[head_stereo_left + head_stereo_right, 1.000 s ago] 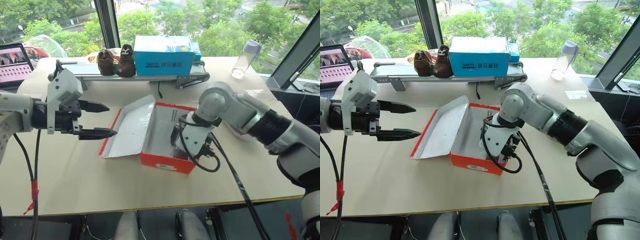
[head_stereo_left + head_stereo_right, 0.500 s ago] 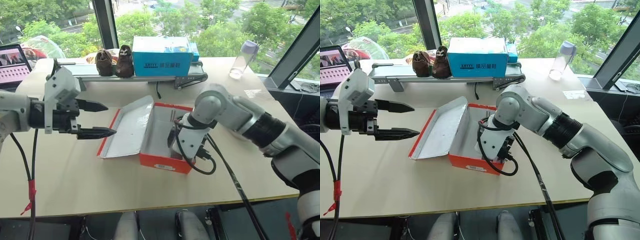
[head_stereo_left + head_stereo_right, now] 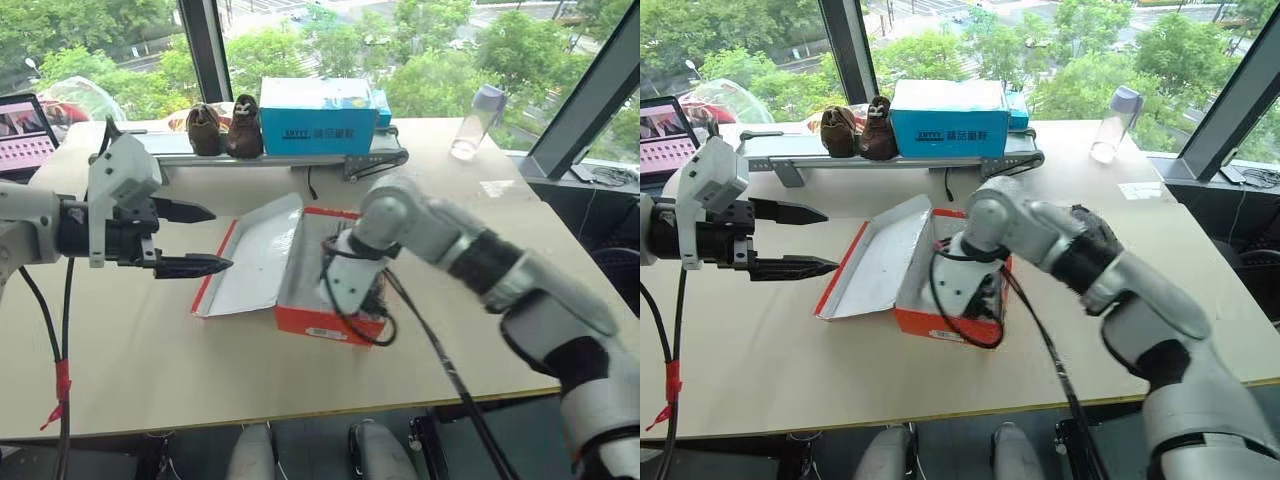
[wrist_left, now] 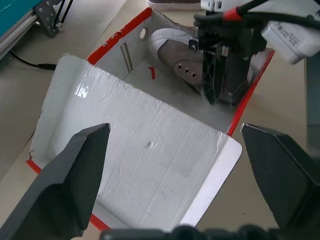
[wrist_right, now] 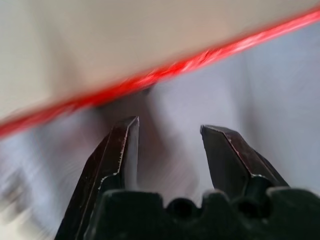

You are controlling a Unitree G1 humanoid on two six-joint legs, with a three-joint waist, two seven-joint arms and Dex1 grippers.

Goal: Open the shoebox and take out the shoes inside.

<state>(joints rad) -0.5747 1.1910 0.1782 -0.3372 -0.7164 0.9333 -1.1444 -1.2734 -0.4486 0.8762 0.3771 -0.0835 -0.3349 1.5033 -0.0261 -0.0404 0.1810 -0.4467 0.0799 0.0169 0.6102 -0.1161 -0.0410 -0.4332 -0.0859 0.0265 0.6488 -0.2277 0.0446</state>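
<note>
Right hand point(image 4: 218, 75) leftward in shoebox point(image 3: 330, 325)

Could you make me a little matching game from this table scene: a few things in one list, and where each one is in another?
Things:
1. shoebox
2. grey shoe
3. brown shoes
4. water bottle

Places:
A. far right part of the table
B. inside the open red box
C. on the metal rack beside the blue box
D. middle of the table, lid folded back

Pairs: 1-D, 2-B, 3-C, 4-A
</note>
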